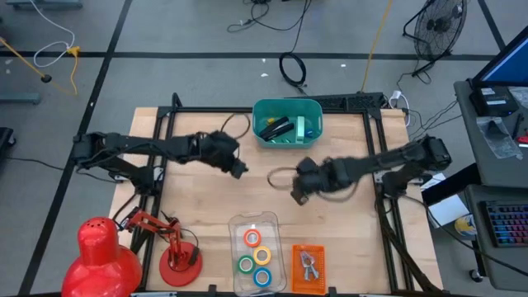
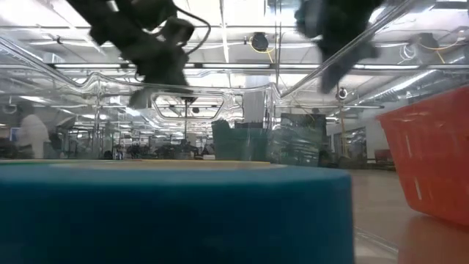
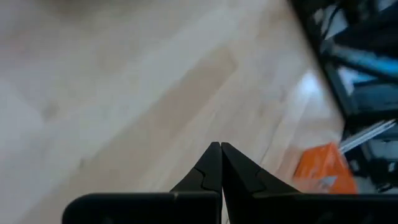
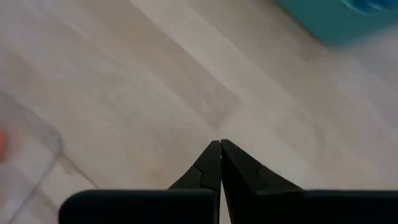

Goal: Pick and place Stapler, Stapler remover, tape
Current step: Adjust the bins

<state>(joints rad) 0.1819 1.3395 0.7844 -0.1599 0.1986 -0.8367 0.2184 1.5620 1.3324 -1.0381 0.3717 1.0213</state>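
A teal basket [image 1: 286, 121] at the table's far middle holds a dark stapler [image 1: 276, 128]. Near the front edge, a clear tray [image 1: 254, 223] holds the tape rolls: orange [image 1: 252, 238], yellow [image 1: 263, 255], green [image 1: 246, 265] and blue [image 1: 262, 278]. Beside it, the stapler remover [image 1: 309, 266] lies in a small orange tray [image 1: 298, 252]. My left gripper [image 1: 239, 171] hovers shut over bare wood, left of centre. My right gripper [image 1: 297, 196] hovers shut right of centre, between basket and trays. In both wrist views the fingertips of the left gripper [image 3: 221, 149] and the right gripper [image 4: 221, 146] meet with nothing between them.
A red desk lamp [image 1: 107, 252] with its red base [image 1: 180, 260] stands at the near left corner. Bare wood lies in the table's middle, between the basket and the trays. A black frame [image 1: 165, 124] runs along the table's sides.
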